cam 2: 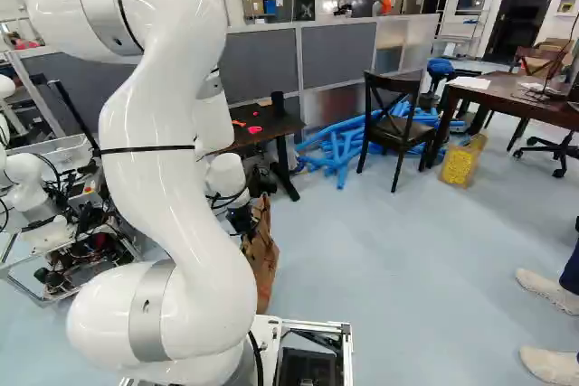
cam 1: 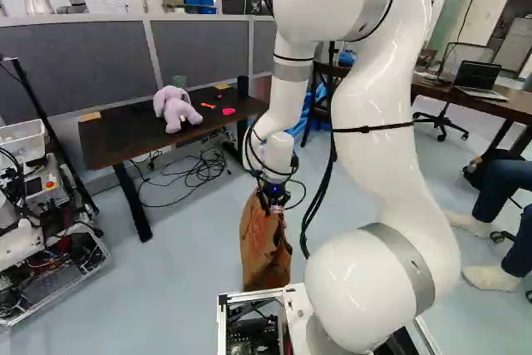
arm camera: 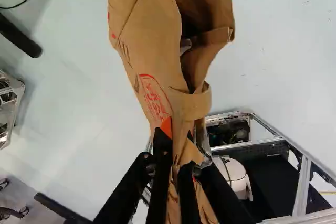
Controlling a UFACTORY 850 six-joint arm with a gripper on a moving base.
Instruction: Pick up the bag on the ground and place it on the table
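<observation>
we have the crumpled brown paper bag pinched between our fingers, and it sits below the middle of the left base view, just beyond the base frame, which hides its lower end. at the upper left of that view we see the dark tabletop, carrying a lilac plush toy and, beside it, small orange and pinkish-red pieces.

In the left base view, we can pass above the floor between the lower-left rack and the bag; table and stuffed toy, upper left, obstruct.
</observation>
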